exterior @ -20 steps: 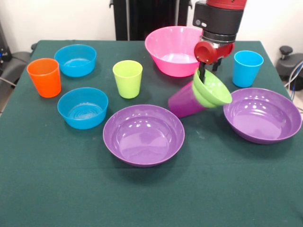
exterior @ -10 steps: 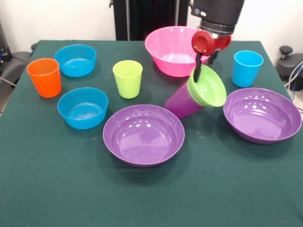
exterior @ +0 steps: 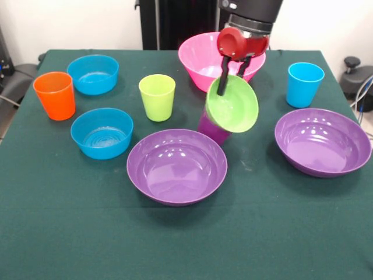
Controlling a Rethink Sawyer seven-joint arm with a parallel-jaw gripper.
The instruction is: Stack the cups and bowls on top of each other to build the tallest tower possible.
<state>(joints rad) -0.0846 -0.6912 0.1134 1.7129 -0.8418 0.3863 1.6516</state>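
Note:
My gripper is open at the upper rim of the small green bowl, which is tipped so its inside faces the camera. The purple cup sticks out behind and below the bowl, tilted, its mouth hidden by the bowl. I cannot tell whether its base touches the table. A wide purple bowl lies just in front of it and a second one at the right. The pink bowl stands behind the gripper. The lime cup, orange cup and light blue cup stand upright.
Two small blue bowls sit at the left near the orange cup. The green tablecloth covers the table.
The gripper has moved left and slightly up, dragging the green bowl and the purple cup with it. The bowl has turned to face the camera more. Nothing else has shifted.

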